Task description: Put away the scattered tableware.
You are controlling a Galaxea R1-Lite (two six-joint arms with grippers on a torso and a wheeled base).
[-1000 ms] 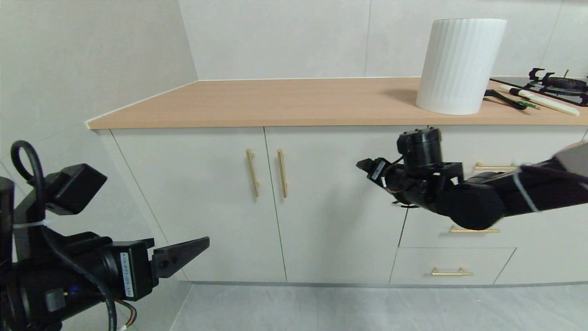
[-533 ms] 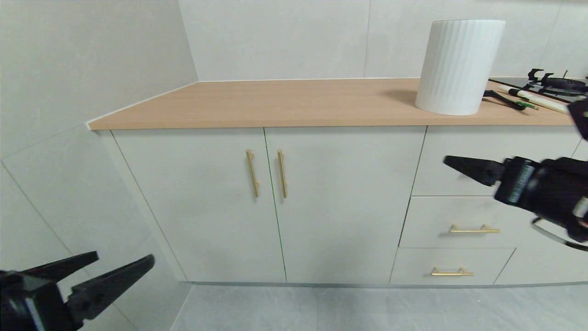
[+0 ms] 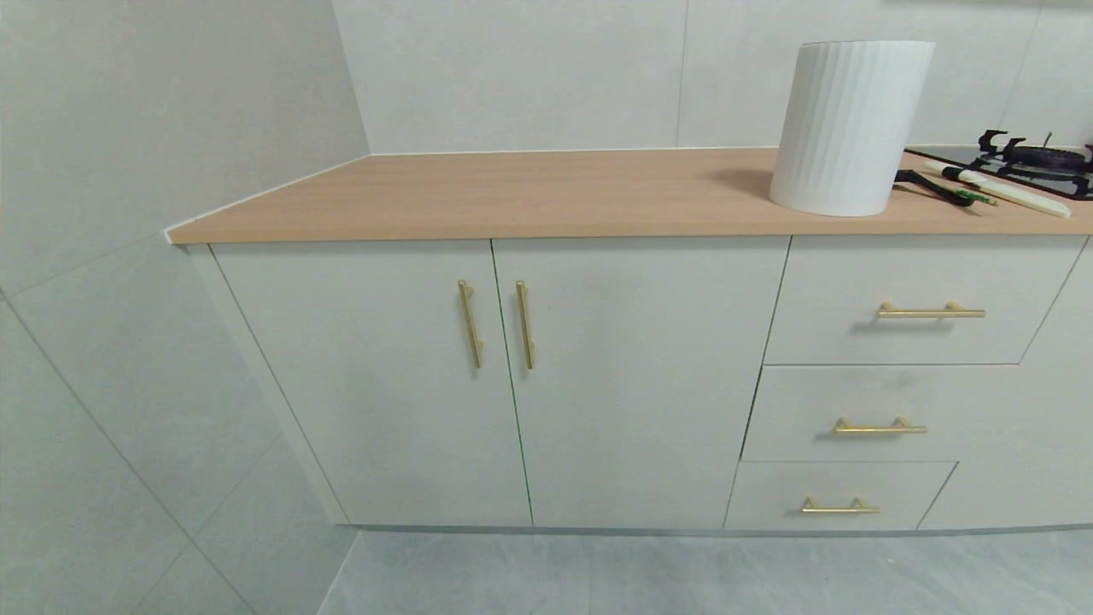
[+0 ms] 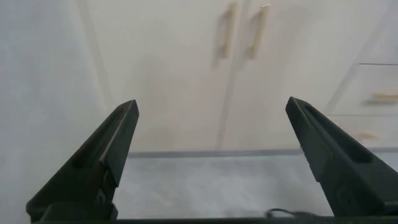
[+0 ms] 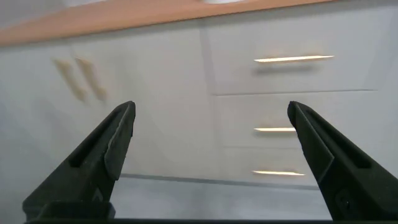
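Both arms have pulled back from the cupboard (image 3: 376,384) front since a second ago. Now the left fingers (image 4: 102,158) are spread wide and hold nothing, well above the floor, back from the two doors. The right fingers (image 5: 102,155) are spread wide too (nothing in them) and face the drawers (image 5: 292,74). Up on the surface (image 3: 529,192), the tableware (image 3: 1012,191) lies just beside a tall white tub (image 3: 850,128), next to the stove (image 3: 1037,158).

Matte black left hand (image 4: 211,106) and right hand (image 5: 211,107), each with two tapering wedge-shaped fingers (image 4: 102,162).
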